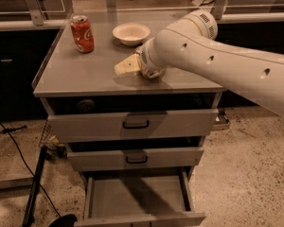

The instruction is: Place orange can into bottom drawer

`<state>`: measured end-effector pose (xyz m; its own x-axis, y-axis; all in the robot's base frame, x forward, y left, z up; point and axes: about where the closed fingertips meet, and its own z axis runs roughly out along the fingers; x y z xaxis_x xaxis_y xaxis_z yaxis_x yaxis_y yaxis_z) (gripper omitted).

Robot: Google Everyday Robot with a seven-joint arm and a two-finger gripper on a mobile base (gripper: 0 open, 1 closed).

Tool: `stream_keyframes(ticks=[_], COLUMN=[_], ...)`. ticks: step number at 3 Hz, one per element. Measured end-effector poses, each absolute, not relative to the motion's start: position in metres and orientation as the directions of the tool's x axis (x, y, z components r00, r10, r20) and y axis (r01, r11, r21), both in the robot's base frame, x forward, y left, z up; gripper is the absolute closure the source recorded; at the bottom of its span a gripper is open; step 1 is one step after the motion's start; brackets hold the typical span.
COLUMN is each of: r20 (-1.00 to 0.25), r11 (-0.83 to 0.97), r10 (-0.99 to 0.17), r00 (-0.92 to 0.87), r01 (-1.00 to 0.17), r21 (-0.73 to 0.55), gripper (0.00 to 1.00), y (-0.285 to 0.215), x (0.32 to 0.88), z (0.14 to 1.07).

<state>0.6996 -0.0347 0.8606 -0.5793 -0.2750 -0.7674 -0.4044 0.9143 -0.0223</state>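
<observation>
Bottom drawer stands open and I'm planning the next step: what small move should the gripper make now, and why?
Likely a short shift toward the mottled orange-tan soda can, to line up on it. The tan gripper hovers low over the grey cabinet top, and the can peeks out just behind the wrist, not visibly held.

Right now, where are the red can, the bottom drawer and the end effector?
red can [82, 33]: camera view, label.
bottom drawer [132, 198]: camera view, bare floor.
end effector [121, 67]: camera view, tip, above the cabinet top [80, 74].
</observation>
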Motion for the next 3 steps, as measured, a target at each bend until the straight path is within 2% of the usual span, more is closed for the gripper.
stream_keyframes(ticks=[3], r20=[-0.764], r11=[0.921], r10=[-0.265], r00=[-0.589], r01=[-0.388], r21=[-0.021], gripper=[0.06], y=[-0.0405], x=[0.7052], z=[0.8543])
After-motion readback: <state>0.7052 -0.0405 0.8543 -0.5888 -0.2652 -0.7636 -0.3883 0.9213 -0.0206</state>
